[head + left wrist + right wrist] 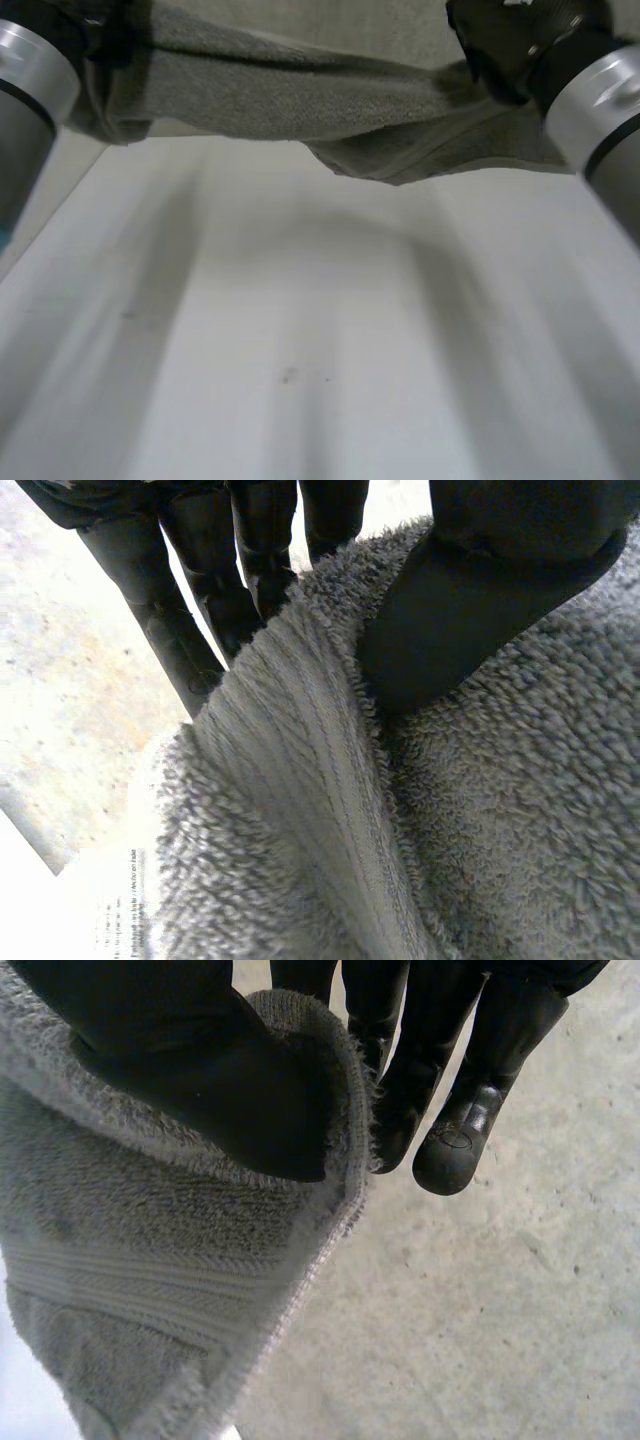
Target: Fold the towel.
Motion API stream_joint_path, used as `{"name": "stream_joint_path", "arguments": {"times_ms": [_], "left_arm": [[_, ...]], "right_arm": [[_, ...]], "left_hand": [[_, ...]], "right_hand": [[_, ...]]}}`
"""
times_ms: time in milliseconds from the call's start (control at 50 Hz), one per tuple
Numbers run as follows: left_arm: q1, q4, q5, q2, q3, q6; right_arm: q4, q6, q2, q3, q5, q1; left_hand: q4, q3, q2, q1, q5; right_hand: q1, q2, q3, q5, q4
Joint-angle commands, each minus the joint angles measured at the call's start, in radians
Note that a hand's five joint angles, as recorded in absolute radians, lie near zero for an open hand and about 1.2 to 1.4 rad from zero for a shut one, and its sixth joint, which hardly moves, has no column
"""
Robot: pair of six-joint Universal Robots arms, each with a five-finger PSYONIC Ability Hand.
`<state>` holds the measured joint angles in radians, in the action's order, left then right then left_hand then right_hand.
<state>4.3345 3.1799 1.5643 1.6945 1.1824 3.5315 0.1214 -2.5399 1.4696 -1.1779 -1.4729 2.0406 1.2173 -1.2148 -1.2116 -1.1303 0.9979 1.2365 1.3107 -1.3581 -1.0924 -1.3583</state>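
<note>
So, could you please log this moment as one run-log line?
left robot hand: pinching grey terry-cloth towel edge; right robot hand: pinching towel corner; towel: sagging between hands above white table

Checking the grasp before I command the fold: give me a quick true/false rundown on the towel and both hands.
1. The grey terry towel lies flat on the white table. False: it is held up between both hands.
2. The left hand pinches the towel between thumb and fingers. True.
3. The right hand is open, off the towel. False: its thumb presses the towel's edge against its fingers.
4. The towel sags in the middle. True.
</note>
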Motion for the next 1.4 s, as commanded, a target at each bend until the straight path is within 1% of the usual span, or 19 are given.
{"name": "stream_joint_path", "arguments": {"times_ms": [20,160,380,440,480,500,520,540,560,580,600,620,660,740,840,940,1040,1220,1400], "left_arm": [[-0.018,-0.208,0.003,-0.03,0.0,-0.071],[-0.021,-0.376,-0.003,0.1,0.005,-0.126],[-0.01,-0.36,-0.006,0.327,-0.052,-0.115],[-0.012,-0.264,-0.006,0.398,-0.152,-0.111],[-0.006,-0.108,-0.006,0.428,-0.242,-0.111],[-0.006,-0.107,-0.006,0.429,-0.242,-0.111],[-0.004,-0.001,-0.004,0.429,-0.272,-0.112],[-0.004,0.0,-0.004,0.429,-0.273,-0.112],[-0.003,0.12,-0.004,0.427,-0.291,-0.123],[-0.001,0.234,0.002,0.427,-0.296,-0.128],[-0.001,0.235,0.002,0.427,-0.296,-0.128],[-0.006,0.326,0.002,0.427,-0.294,-0.128],[-0.007,0.379,0.003,0.425,-0.285,-0.131],[-0.003,0.351,0.003,0.421,-0.227,-0.144],[0.002,0.295,-0.004,0.424,-0.117,-0.138],[0.004,0.27,-0.006,0.445,0.006,-0.135],[-0.009,0.267,-0.006,0.513,0.117,-0.131],[-0.055,0.149,0.005,0.561,0.253,-0.128],[-0.065,0.0,0.008,0.352,0.333,-0.129]], "right_arm": [[0.334,-0.002,-0.04,0.144,0.029,-0.002],[0.412,0.0,-0.144,0.146,0.036,0.0],[0.358,-0.008,-0.42,0.188,0.046,-0.007],[0.228,-0.019,-0.489,0.26,0.019,-0.013],[0.142,-0.033,-0.505,0.29,-0.012,-0.013],[0.022,-0.054,-0.508,0.312,-0.056,-0.013],[0.021,-0.054,-0.508,0.313,-0.056,-0.013],[-0.122,-0.065,-0.502,0.319,-0.097,-0.016],[-0.267,-0.074,-0.488,0.311,-0.13,-0.022],[-0.269,-0.074,-0.488,0.311,-0.13,-0.022],[-0.398,-0.076,-0.464,0.293,-0.153,-0.028],[-0.508,-0.074,-0.433,0.267,-0.164,-0.036],[-0.572,-0.072,-0.408,0.238,-0.162,-0.043],[-0.571,-0.072,-0.377,0.204,-0.147,-0.048],[-0.421,-0.072,-0.383,0.173,-0.084,-0.049],[-0.192,-0.071,-0.474,0.103,0.009,-0.053],[-0.12,-0.069,-0.558,0.02,0.016,-0.051],[-0.065,-0.056,-0.595,-0.078,0.011,-0.059],[-0.068,-0.062,-0.428,-0.227,0.013,-0.109]], "left_hand": [[0.179,-0.181,-0.185,-0.266,0.224],[0.179,-0.181,-0.185,-0.266,0.224],[0.179,-0.181,-0.185,-0.266,0.224],[0.179,-0.181,-0.185,-0.266,0.224],[0.179,-0.181,-0.185,-0.266,0.224],[0.179,-0.181,-0.185,-0.266,0.224],[0.179,-0.181,-0.185,-0.266,0.224],[0.179,-0.181,-0.185,-0.266,0.224],[0.179,-0.181,-0.185,-0.266,0.224],[0.179,-0.181,-0.185,-0.266,0.224],[0.179,-0.181,-0.185,-0.266,0.224],[0.179,-0.181,-0.185,-0.266,0.224],[0.179,-0.181,-0.185,-0.266,0.224],[0.179,-0.181,-0.185,-0.266,0.224],[0.179,-0.181,-0.185,-0.266,0.224],[0.179,-0.181,-0.185,-0.266,0.224],[0.173,-0.176,-0.179,-0.26,0.218],[-0.419,0.416,0.413,0.332,-0.374],[-0.628,0.626,0.622,0.541,-0.583]], "right_hand": [[0.16,0.086,-0.038,-0.129,-0.038],[0.16,0.086,-0.038,-0.129,-0.038],[0.16,0.086,-0.038,-0.129,-0.038],[0.16,0.086,-0.038,-0.129,-0.038],[0.16,0.086,-0.038,-0.129,-0.038],[0.16,0.086,-0.038,-0.129,-0.038],[0.16,0.086,-0.038,-0.129,-0.038],[0.16,0.086,-0.038,-0.129,-0.038],[0.16,0.086,-0.038,-0.129,-0.038],[0.16,0.086,-0.038,-0.129,-0.038],[0.16,0.086,-0.038,-0.129,-0.038],[0.16,0.086,-0.038,-0.129,-0.038],[0.16,0.086,-0.038,-0.129,-0.038],[0.16,0.086,-0.038,-0.129,-0.038],[0.16,0.086,-0.038,-0.129,-0.038],[0.16,0.086,-0.038,-0.129,-0.038],[0.16,0.086,-0.038,-0.129,-0.038],[0.16,0.086,-0.038,-0.129,-0.038],[0.16,0.086,-0.038,-0.129,-0.038]]}}
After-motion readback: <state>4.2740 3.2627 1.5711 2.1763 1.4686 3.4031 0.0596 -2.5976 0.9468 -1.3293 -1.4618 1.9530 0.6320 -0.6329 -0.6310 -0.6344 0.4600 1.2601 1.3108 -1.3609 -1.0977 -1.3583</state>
